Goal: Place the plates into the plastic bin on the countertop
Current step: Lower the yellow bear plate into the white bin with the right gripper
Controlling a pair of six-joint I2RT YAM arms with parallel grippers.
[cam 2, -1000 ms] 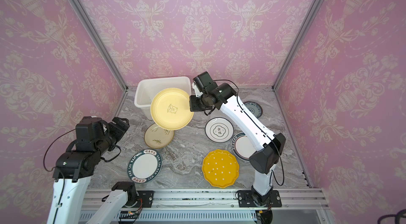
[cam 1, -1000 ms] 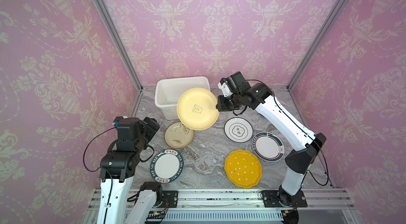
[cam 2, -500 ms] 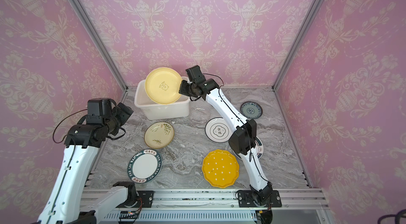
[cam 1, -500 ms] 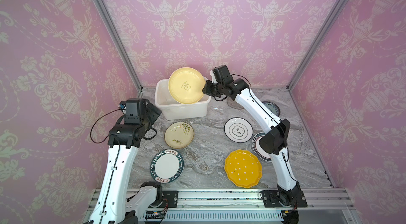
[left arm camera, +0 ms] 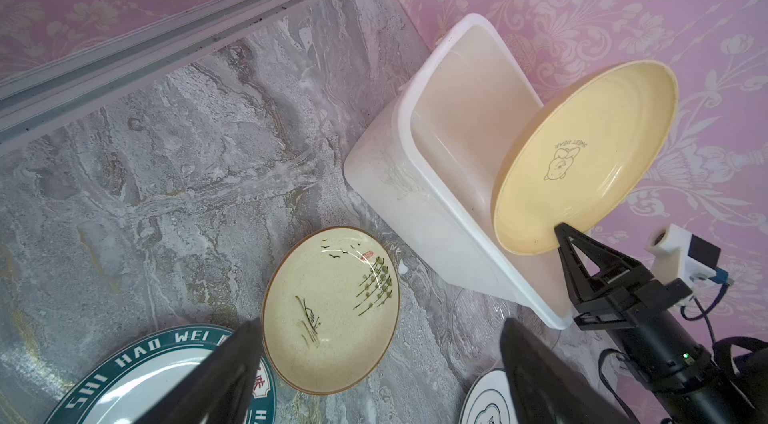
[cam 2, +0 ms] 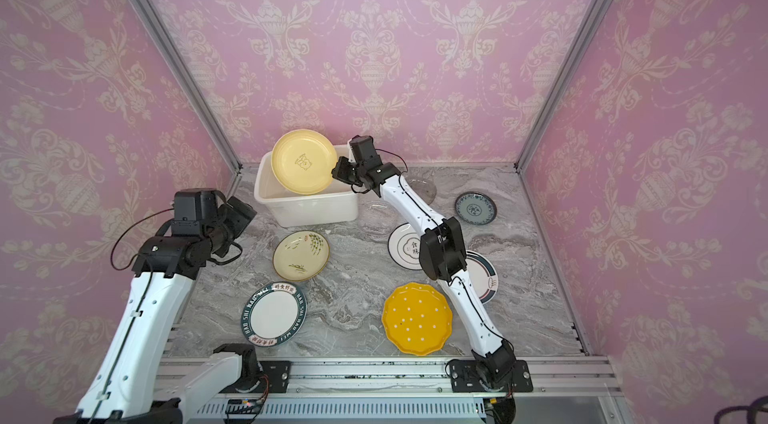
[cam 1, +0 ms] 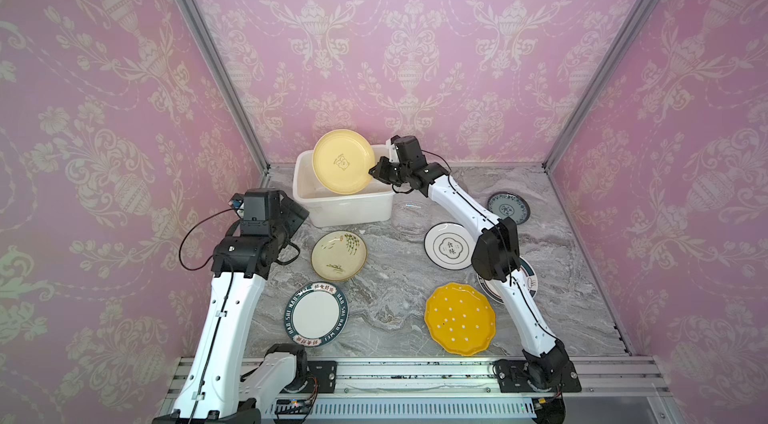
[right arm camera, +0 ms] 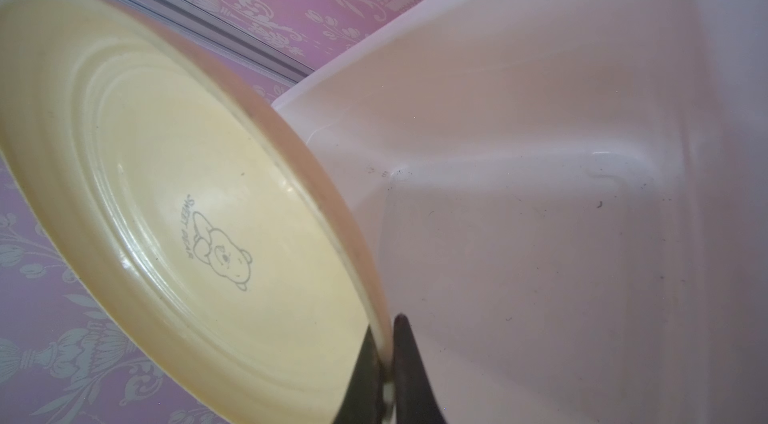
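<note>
In both top views my right gripper point(cam 1: 374, 171) pinches the pale yellow plate point(cam 1: 343, 161) by its rim, tilted over the plastic bin point(cam 1: 345, 210). Left wrist view: my left gripper point(left arm camera: 380, 330) gapes wide, empty. Right wrist view: the plate looks stiff, glossy, likely slippery and breakable, so the rim is the hold.

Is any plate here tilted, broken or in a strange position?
Only the pale yellow plate stands out: the right claw pinches its rim and holds it steeply tilted over the plastic bin. The other plates lie flat.
</note>
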